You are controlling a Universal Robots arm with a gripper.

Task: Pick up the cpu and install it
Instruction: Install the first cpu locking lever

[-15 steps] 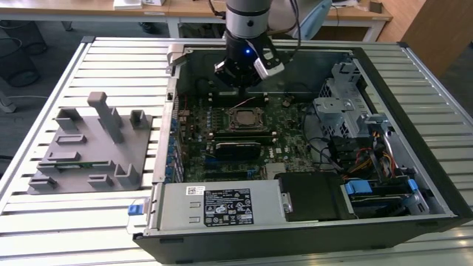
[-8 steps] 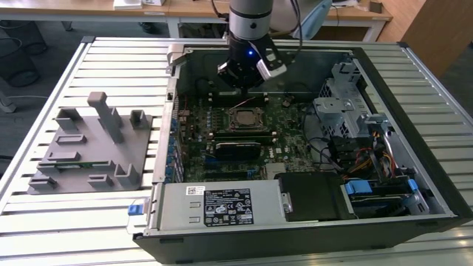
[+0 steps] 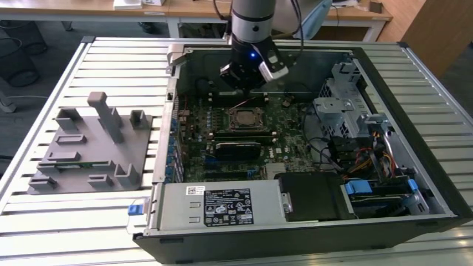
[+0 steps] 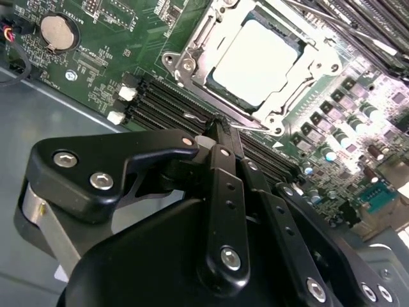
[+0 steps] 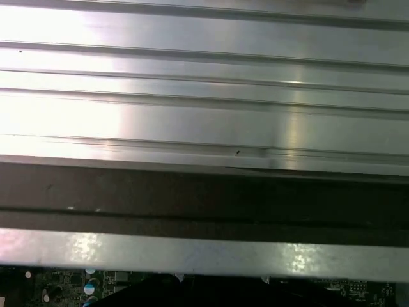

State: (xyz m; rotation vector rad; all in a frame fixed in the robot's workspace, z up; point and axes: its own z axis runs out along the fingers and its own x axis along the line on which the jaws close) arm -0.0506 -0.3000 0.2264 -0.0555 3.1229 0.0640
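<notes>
The cpu (image 4: 255, 61) lies flat in the motherboard socket, its silver top up, with the metal socket frame (image 4: 192, 38) around it. In the exterior view the cpu (image 3: 244, 118) sits mid-board inside the open computer case. My gripper (image 3: 238, 83) hangs above the board just beyond the socket, toward the far wall of the case. In the second wrist view the gripper (image 4: 220, 125) has its black fingers drawn together to a point over the memory slots (image 4: 172, 105) beside the socket. It is shut, nothing shows between the fingers, and it stands apart from the cpu.
A grey fixture block (image 3: 88, 149) stands on the slatted table at the exterior view's left. Inside the case (image 3: 414, 138) are a power supply (image 3: 214, 205), a drive cage (image 3: 347, 105) and cable bundles (image 3: 355, 155). The first wrist view sees table slats (image 5: 204, 96) and the case wall (image 5: 204, 198).
</notes>
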